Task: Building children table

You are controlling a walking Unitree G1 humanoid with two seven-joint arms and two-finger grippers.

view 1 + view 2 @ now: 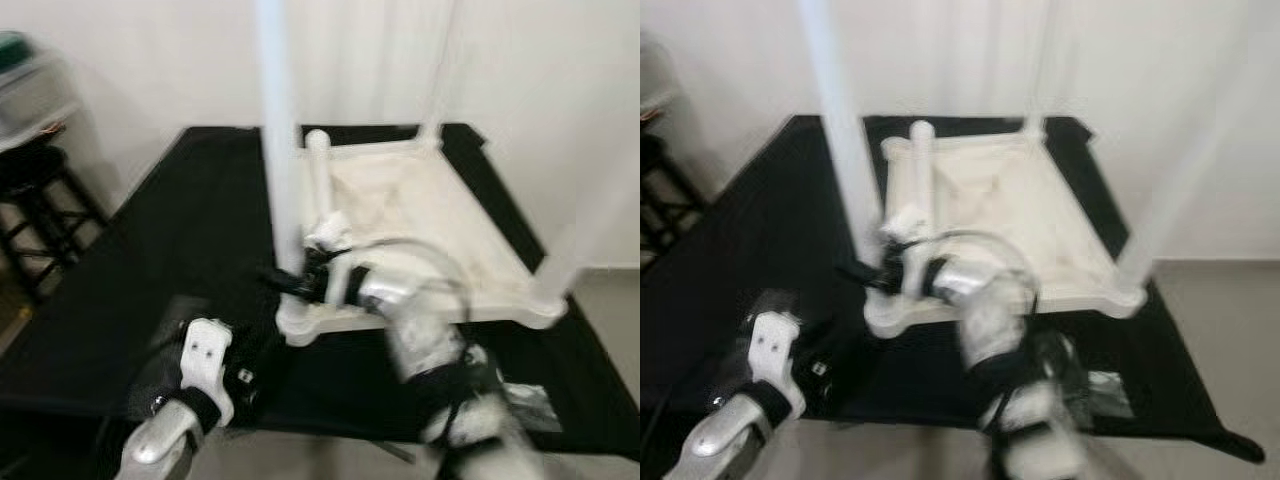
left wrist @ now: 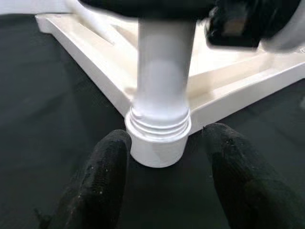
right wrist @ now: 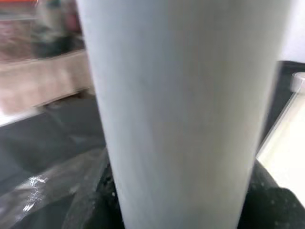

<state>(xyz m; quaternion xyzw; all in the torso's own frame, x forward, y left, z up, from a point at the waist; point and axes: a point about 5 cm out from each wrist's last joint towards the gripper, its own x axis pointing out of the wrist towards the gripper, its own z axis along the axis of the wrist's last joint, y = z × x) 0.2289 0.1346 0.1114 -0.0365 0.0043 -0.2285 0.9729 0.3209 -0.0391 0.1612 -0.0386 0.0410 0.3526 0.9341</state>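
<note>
Pinching one of three upright legs (image 1: 278, 150), right claw (image 1: 292, 283); left claw (image 2: 164, 186) spread.

White wall (image 1: 560, 90), black stool (image 1: 30, 200)

A white plastic children's table top (image 1: 430, 225) is lying upside down on a black cloth, its legs pointing upward. The near-left leg (image 1: 280, 170) is standing upright in its threaded corner socket (image 2: 157, 136).
</note>
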